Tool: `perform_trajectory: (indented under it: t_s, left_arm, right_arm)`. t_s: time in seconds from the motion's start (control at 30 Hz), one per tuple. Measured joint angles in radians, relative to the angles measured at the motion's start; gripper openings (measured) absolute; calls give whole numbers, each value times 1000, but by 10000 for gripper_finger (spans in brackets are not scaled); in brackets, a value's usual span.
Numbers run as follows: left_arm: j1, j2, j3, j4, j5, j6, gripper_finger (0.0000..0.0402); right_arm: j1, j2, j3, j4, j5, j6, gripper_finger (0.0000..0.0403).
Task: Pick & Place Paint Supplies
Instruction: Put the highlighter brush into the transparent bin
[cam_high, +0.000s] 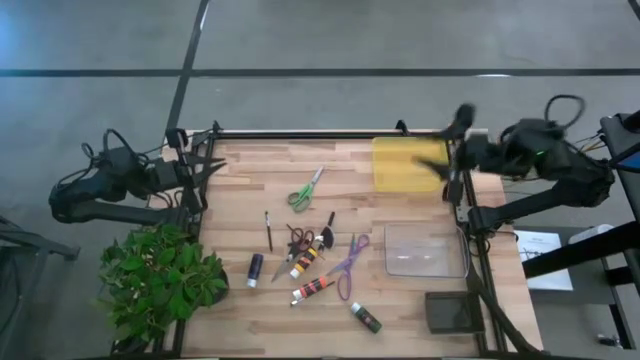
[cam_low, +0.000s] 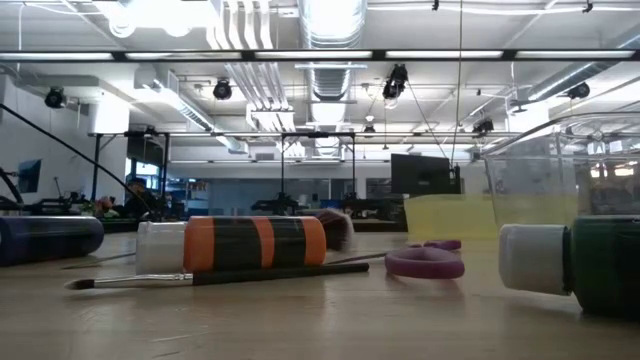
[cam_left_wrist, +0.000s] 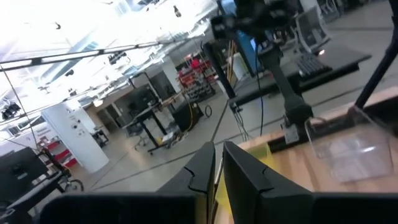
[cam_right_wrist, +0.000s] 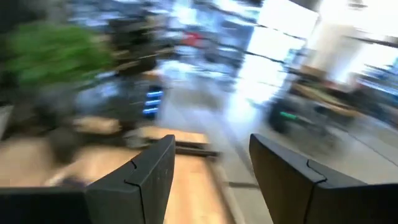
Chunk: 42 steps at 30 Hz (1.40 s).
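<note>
My right gripper (cam_right_wrist: 208, 165) gapes empty at high view's upper right; only left wrist shows left gripper (cam_left_wrist: 219, 168) together.

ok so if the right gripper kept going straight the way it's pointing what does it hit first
Probably nothing on the table. The right gripper, open and empty, hangs at the far edge above the yellow tray and points level across the table toward the left arm's side. Its wrist view shows only open air between the fingers, though depth is unclear.

Both sets of jaws hang at the table's (cam_high: 240, 320) far corners — the left gripper (cam_high: 203, 168) by the potted plant (cam_high: 160, 280), the right gripper (cam_high: 450, 150) over the flat mat (cam_high: 405, 165). Between them, nearer the front, lie scissors (cam_high: 305, 190), brushes (cam_high: 268, 230) and paint tubes (cam_high: 310, 290) — the tray (cam_high: 425, 250) sits below the right jaws.
</note>
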Motion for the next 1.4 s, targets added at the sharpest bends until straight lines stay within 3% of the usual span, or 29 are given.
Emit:
perform_trajectory:
  t_s: [0.17, 0.5, 0.67, 0.87, 1.07, 1.23, 1.4]
  left_arm:
    - [0, 0, 0, -16, -88, 0, 41]
    - [0, 0, 0, -20, -116, -8, 41]
    - [0, 0, 0, -20, -127, -4, 41]
    - [0, 1, 0, -38, -268, -1, 41]
    - [0, 9, 27, -50, -365, -15, 45]
    - [0, 58, 73, -92, -366, -39, 82]
    - [0, 149, 86, -124, -365, -45, 143]
  right_arm:
    - [0, -30, 83, -58, 287, 85, 207]
    - [-1, -70, 112, -129, 416, 74, 207]
    - [0, -67, 110, -184, 403, 47, 207]
    - [-1, -14, 116, -224, 395, -5, 207]
    - [-13, 102, 253, -293, 433, -87, 207]
    - [-53, 183, 340, -524, 316, 44, 207]
    - [-112, 250, 279, -640, 194, 113, 207]
